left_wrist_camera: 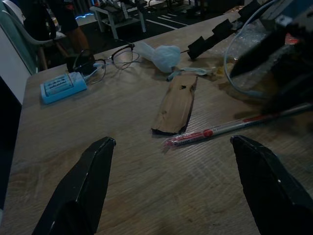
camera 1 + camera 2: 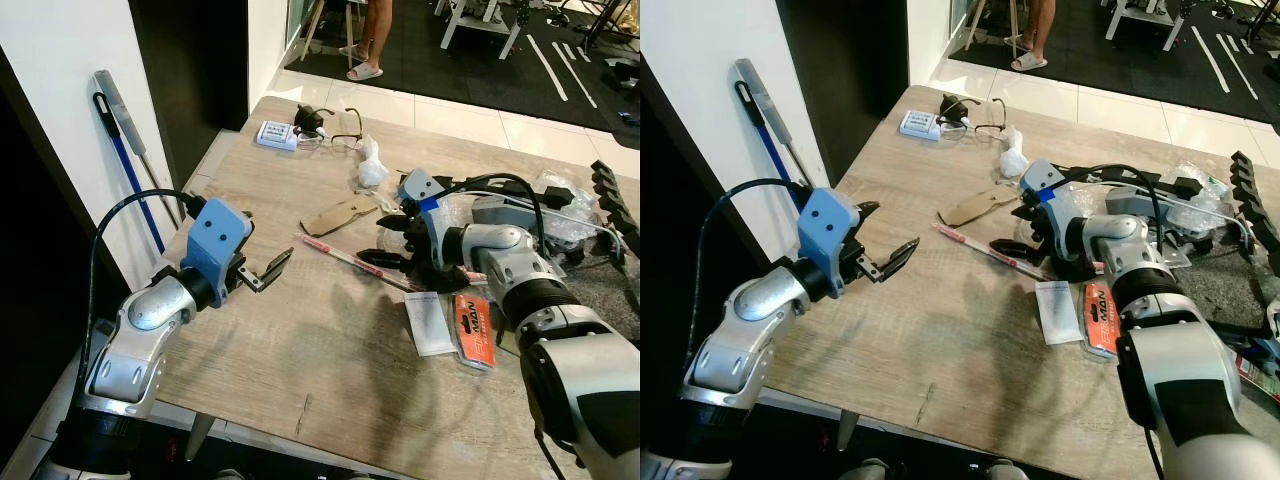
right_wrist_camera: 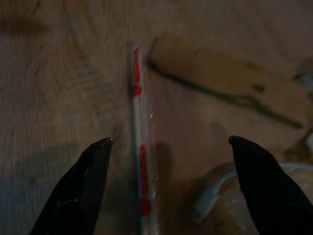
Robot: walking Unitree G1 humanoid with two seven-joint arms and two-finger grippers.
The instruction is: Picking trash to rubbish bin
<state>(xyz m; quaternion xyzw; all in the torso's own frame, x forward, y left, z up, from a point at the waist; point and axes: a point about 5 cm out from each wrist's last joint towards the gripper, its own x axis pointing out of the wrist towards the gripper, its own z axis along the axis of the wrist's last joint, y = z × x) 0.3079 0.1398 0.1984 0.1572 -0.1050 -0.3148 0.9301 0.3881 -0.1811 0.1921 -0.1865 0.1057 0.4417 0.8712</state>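
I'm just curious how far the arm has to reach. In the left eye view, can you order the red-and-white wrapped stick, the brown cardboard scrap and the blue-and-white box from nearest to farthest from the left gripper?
1. Red-and-white wrapped stick: just ahead of the left gripper, toward mid-table.
2. Brown cardboard scrap: a little beyond the stick.
3. Blue-and-white box: at the table's far edge, beside the glasses.

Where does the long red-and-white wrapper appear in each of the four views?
Left eye: red-and-white wrapper at table centre, left of right end effector.
Right eye: centre, below cardboard piece.
Left wrist: lower middle, right of cardboard.
Right wrist: between the fingers.
Shared landmark: the cardboard.
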